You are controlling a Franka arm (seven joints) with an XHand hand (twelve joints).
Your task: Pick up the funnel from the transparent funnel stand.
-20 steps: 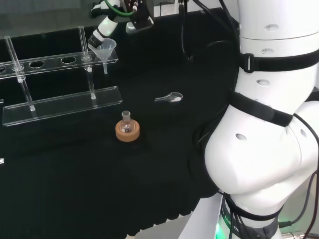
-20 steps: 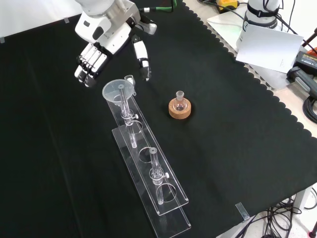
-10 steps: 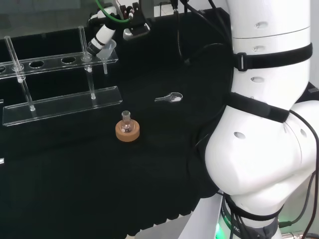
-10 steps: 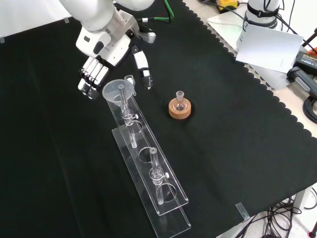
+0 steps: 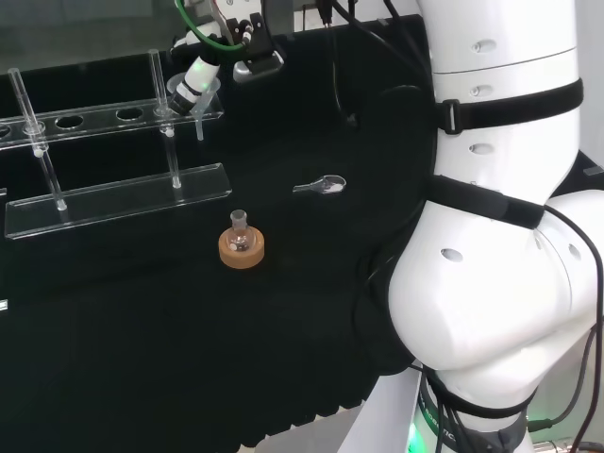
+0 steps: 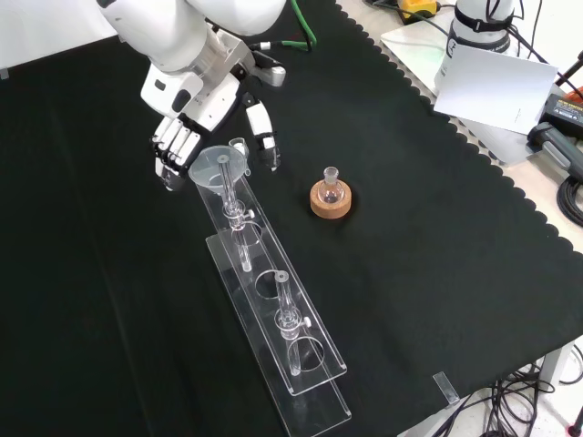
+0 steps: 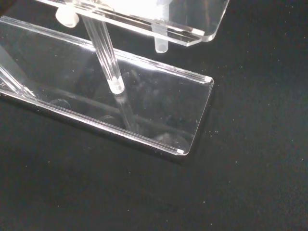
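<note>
The clear funnel [image 6: 219, 165] (probably light, slippery, fragile) sits in the funnel stand [image 6: 273, 319]; the hand [image 6: 196, 114], fingers spread wide, flanks its rim, the best hold.

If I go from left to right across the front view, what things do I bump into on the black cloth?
The hand → the funnel sitting in the clear funnel stand → the little flask on its cork ring.

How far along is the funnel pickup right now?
Done: the hand has reached the end of the transparent stand where the funnel sits. In hand: its fingers and thumb flank the funnel, open, not closed on it. Left: closing round the funnel and lifting it out, since it sits in its hole.
</note>
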